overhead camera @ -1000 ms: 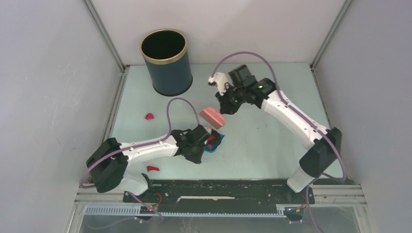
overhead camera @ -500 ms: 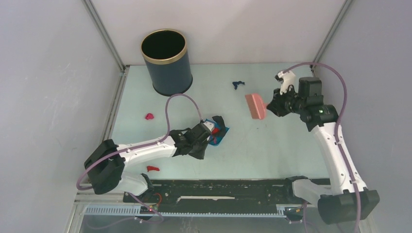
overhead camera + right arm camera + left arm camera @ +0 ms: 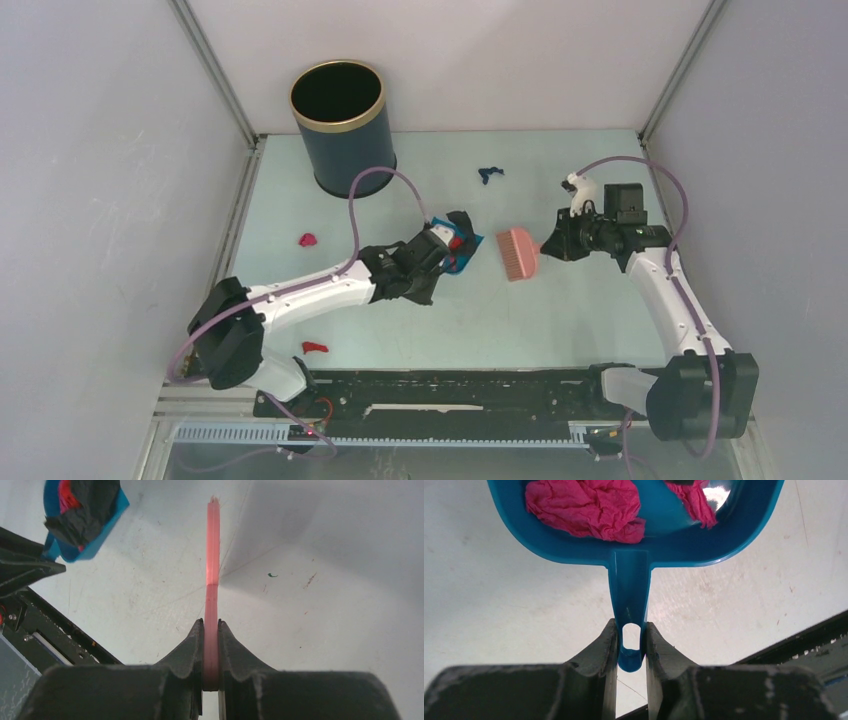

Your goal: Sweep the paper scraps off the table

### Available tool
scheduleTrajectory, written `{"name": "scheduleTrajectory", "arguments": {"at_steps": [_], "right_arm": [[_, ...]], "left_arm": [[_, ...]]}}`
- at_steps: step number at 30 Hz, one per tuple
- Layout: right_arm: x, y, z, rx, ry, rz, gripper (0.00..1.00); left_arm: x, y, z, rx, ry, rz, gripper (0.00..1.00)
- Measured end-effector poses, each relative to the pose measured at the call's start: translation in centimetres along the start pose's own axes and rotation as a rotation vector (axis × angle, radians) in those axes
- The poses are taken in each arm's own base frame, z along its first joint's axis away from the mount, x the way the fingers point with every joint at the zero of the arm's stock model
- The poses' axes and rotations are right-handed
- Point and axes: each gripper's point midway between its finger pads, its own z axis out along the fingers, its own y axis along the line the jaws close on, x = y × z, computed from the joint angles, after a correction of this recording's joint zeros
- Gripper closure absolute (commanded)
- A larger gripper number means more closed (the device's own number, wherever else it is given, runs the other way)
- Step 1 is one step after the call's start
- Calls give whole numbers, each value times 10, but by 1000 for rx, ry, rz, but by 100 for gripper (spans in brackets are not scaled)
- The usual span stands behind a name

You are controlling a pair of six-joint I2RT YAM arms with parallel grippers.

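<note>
My left gripper (image 3: 432,262) (image 3: 629,637) is shut on the handle of the blue dustpan (image 3: 458,248) (image 3: 644,525), held near mid-table. The pan holds pink-red paper scraps (image 3: 584,507) and a black one (image 3: 82,512). My right gripper (image 3: 548,244) (image 3: 211,630) is shut on the handle of the pink hand brush (image 3: 517,252) (image 3: 212,545), just right of the dustpan. Loose paper scraps lie on the table (image 3: 560,310): a dark blue one (image 3: 488,174) at the back, a pink-red one (image 3: 307,240) at the left, a red one (image 3: 315,348) near the front left.
A dark blue bin (image 3: 342,128) with a gold rim stands at the back left. Grey rails and white walls edge the table. A black strip (image 3: 450,390) runs along the near edge by the arm bases.
My left arm has carried the dustpan up and to the right. My right arm swung the brush right and down to beside the dustpan.
</note>
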Motion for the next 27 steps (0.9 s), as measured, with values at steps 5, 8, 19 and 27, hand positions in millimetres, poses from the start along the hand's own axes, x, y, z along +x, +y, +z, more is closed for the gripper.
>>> {"name": "scheduleTrajectory", "arguments": {"at_steps": [5,8,19,27], "right_arm": [[4,0,2,-17,-2,4,100],[2,2,2,-31,-9,0,100],[3,4,5,-49,0,5,100],[5,2,7,-49,10,11,100]], "left_arm": [[-22,19,-6,-71,-14,-14,100],[-28,35,-10,-119,-7,-18,100],[-92,88,-58,-266,-104,-82,100],[-146,111,-111,-323,-234,-110,100]]}}
